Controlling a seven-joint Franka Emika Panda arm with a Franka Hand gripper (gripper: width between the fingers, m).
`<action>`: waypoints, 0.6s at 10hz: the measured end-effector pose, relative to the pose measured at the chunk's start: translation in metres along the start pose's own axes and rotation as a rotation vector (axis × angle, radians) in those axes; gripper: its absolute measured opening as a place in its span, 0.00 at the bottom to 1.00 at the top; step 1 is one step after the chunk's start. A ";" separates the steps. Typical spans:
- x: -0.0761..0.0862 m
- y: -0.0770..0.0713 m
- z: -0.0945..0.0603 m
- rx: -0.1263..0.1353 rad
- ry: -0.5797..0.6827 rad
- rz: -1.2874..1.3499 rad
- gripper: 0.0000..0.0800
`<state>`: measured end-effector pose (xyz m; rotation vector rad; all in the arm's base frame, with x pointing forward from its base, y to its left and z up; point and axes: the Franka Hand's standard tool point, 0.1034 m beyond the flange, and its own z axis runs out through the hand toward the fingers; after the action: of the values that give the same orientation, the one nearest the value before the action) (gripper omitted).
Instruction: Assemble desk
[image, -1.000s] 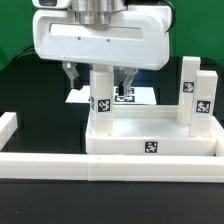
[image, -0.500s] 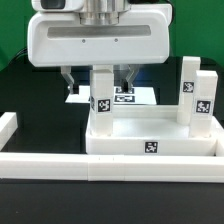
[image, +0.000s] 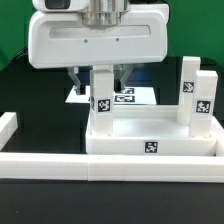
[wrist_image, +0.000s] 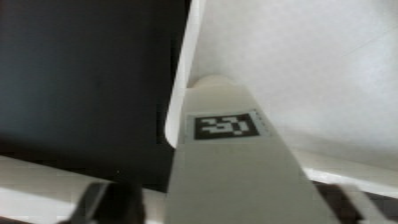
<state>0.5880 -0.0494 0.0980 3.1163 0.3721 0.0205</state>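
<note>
At the exterior view's centre, the hand (image: 101, 78) straddles an upright leg (image: 102, 92) standing in the tabletop (image: 150, 135), near-left corner; fingers narrowed beside it, grip uncertain. Two more legs stand at right. Wrist view: leg (wrist_image: 222, 150) runs lengthwise between the fingers (wrist_image: 107, 203), directly below.

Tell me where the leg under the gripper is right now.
In the exterior view, the leg stands upright at the tabletop's left front corner, between the gripper's fingers.
</note>
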 end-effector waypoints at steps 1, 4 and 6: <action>0.000 0.000 0.000 0.000 0.000 0.004 0.36; 0.000 0.001 0.001 0.005 -0.005 0.153 0.36; -0.001 0.001 0.001 0.015 -0.007 0.419 0.36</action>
<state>0.5874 -0.0501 0.0970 3.1425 -0.2850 0.0075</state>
